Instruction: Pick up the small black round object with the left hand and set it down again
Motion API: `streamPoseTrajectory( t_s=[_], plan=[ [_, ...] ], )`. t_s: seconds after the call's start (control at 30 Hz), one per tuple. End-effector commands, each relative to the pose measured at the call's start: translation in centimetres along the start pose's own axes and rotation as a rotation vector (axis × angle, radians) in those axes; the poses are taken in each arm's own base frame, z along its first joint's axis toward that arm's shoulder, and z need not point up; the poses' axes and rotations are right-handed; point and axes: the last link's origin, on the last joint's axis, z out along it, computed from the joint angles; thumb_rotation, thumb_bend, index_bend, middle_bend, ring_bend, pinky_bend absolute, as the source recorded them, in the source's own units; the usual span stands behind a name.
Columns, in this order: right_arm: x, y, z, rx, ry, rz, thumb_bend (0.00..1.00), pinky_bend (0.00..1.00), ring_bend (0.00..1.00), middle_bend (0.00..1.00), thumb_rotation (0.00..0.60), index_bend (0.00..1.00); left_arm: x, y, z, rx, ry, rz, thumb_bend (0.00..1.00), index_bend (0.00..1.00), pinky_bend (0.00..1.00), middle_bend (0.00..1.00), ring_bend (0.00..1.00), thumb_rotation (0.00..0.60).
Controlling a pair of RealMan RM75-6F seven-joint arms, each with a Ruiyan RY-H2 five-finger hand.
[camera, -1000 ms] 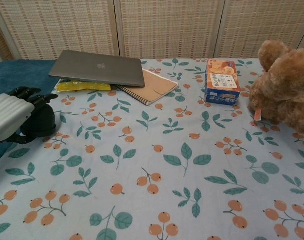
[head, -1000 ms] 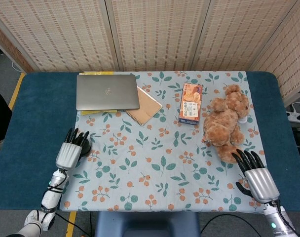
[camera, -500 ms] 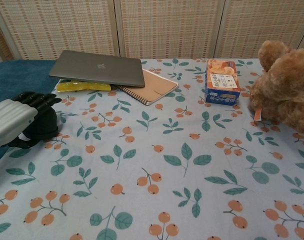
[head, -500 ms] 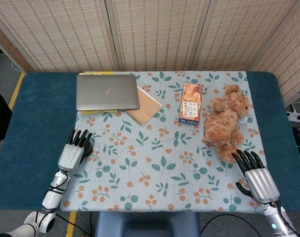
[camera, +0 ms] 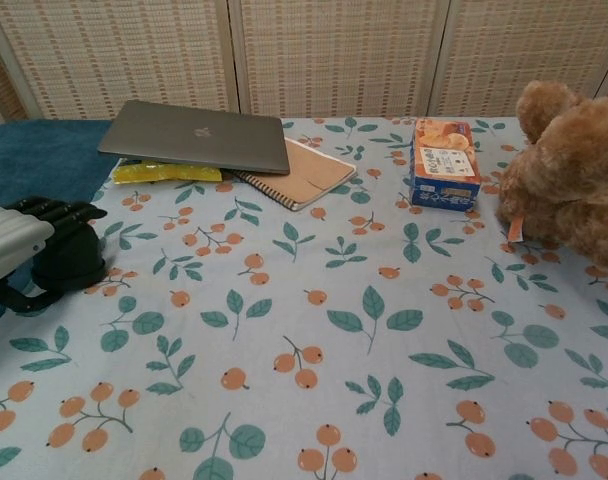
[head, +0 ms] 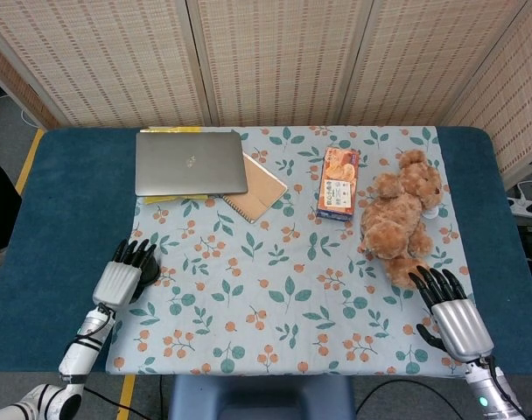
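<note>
Down at the lower left of the head view, the left hand (head: pixel 119 277) lies over the small black round object (camera: pixel 72 256), fingers draped on top and thumb curled beneath; I cannot tell whether it truly grips it. The object sits on the floral cloth (head: pixel 275 289) near its left edge. At lower right, the right hand (head: pixel 450 311) rests with fingers spread, holding nothing, just below the teddy bear (head: pixel 402 214).

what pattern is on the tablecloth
Pale tablecloth printed with teal leaves and orange berries; clearest in the chest view.
</note>
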Motion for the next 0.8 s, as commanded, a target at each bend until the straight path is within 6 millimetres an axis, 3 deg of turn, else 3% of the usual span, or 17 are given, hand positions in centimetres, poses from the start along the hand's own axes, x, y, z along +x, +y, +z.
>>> streamPoseTrajectory(
  t_s=[0.03,0.37,0.8],
  plan=[
    [0.0,0.0,0.0,0.0,0.0,-0.001,0.18,0.0,0.0,0.0,0.6,0.0,0.3,-0.5,-0.7,0.0,-0.078,-0.013,0.36,0.0,0.03,0.0,0.0,0.6],
    [0.0,-0.1,-0.1,0.002,0.002,-0.003,0.18,0.0,0.0,0.0,0.6,0.0,1.6,-0.3,-1.3,-0.02,-0.11,-0.1,0.35,0.0,0.03,0.0,0.0,0.6],
    [-0.1,-0.1,-0.1,0.001,0.0,-0.005,0.18,0.0,0.0,0.0,0.6,0.0,3.1,-0.6,-0.6,-0.038,0.039,-0.225,0.33,0.0,0.05,0.0,0.0,0.6]
  ],
)
